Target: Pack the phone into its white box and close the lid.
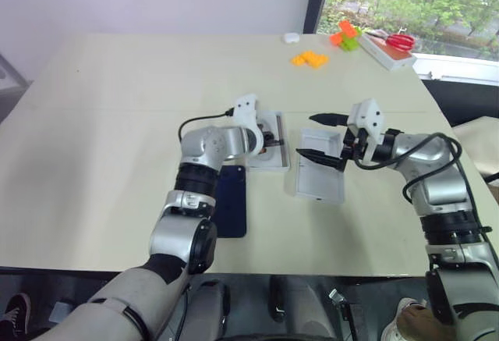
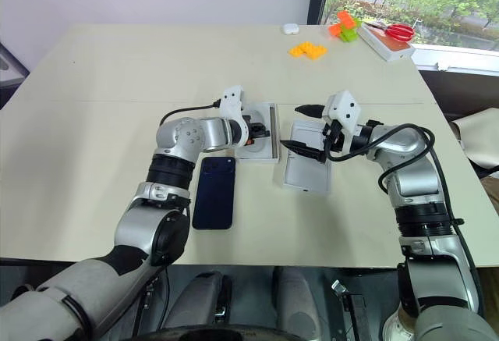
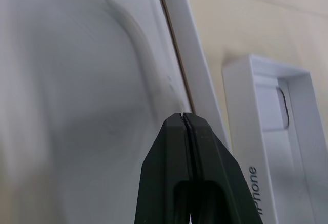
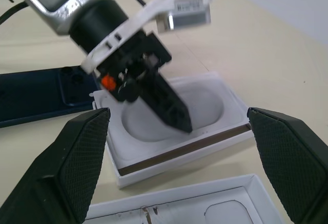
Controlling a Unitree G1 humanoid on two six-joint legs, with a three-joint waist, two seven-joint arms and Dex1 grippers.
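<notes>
The dark navy phone [image 1: 231, 200] lies flat on the table beside my left forearm. Just beyond it sits the white box [image 1: 278, 156], holding a white insert [image 4: 169, 114] with a rounded recess; a tan strip shows along one side. My left gripper [image 4: 184, 125] is shut with nothing between its fingers, its tip at the right rim of that recess. To the right of the box, the lid [image 1: 320, 175] lies with its inner side up. My right gripper [image 1: 306, 134] hovers open above the lid's far-left part, pointing toward the box.
At the table's far right are yellow blocks [image 1: 309, 58], orange and green blocks [image 1: 345, 35], red scissors [image 1: 401, 41] on a white case, and a small white object [image 1: 291, 37]. The table's front edge runs just below the phone.
</notes>
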